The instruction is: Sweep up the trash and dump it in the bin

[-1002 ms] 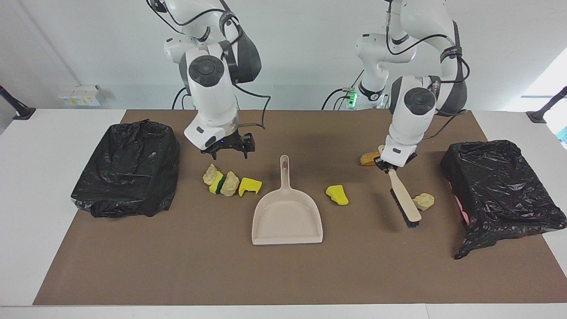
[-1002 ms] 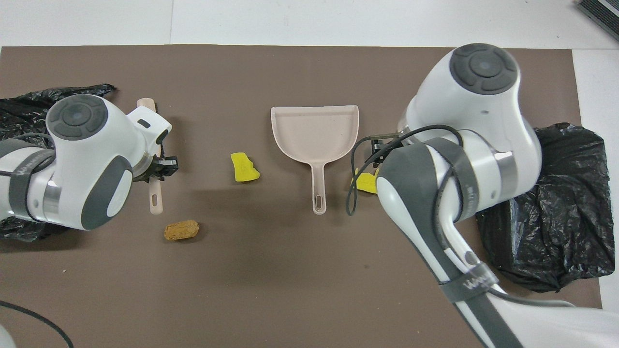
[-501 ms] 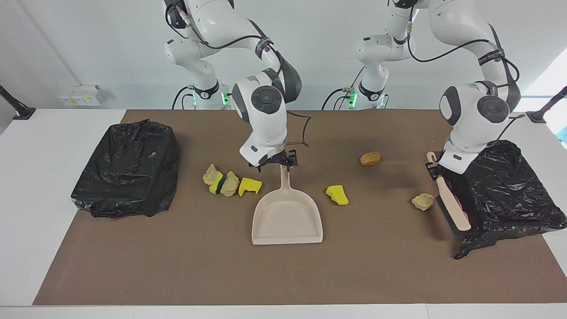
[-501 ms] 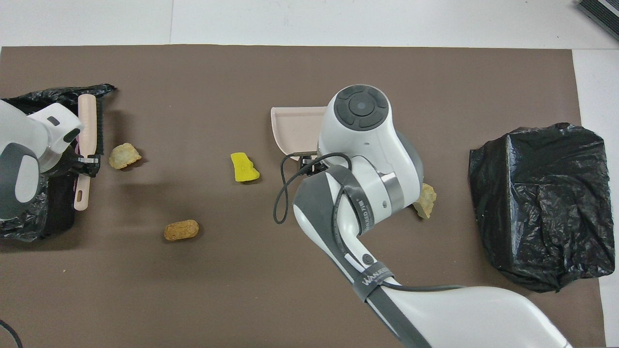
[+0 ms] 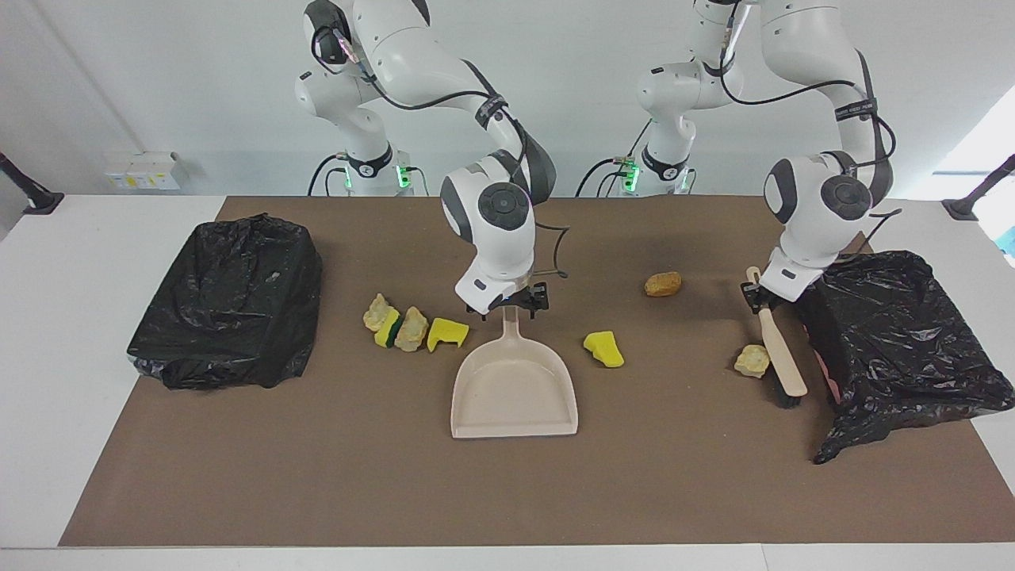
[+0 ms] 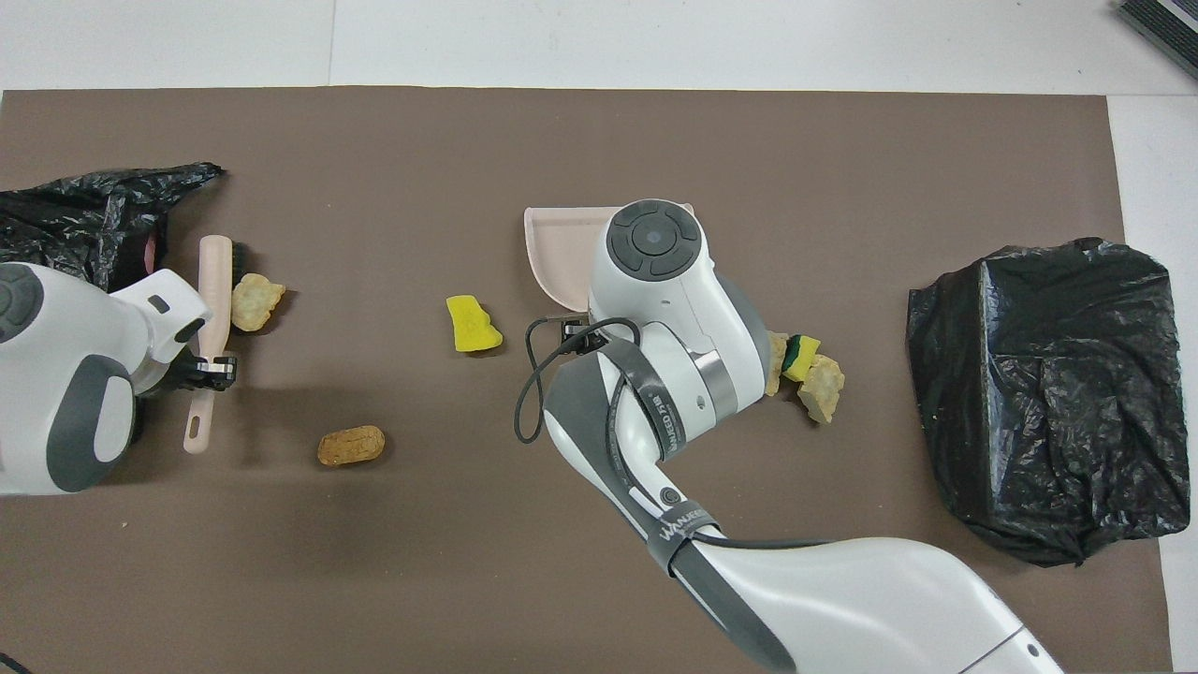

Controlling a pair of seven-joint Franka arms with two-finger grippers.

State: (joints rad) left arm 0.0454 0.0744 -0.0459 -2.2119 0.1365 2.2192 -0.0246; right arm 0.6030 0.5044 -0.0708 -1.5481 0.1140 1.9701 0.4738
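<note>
Risk: brush (image 5: 779, 353), clamped in left gripper (image 5: 760, 300), sits just clear of the bin bag (image 5: 896, 333); could snag it.

Right gripper (image 5: 511, 305) at dustpan (image 5: 514, 385) handle, grip unclear.

Trash: four chunks (image 5: 412, 327) toward the right arm's end; cream chunk (image 5: 752, 361) touches the bristles; a yellow and a brown chunk between.

The right gripper (image 5: 512, 305) swung from the sponges to the dustpan (image 5: 514, 386) handle.
</note>
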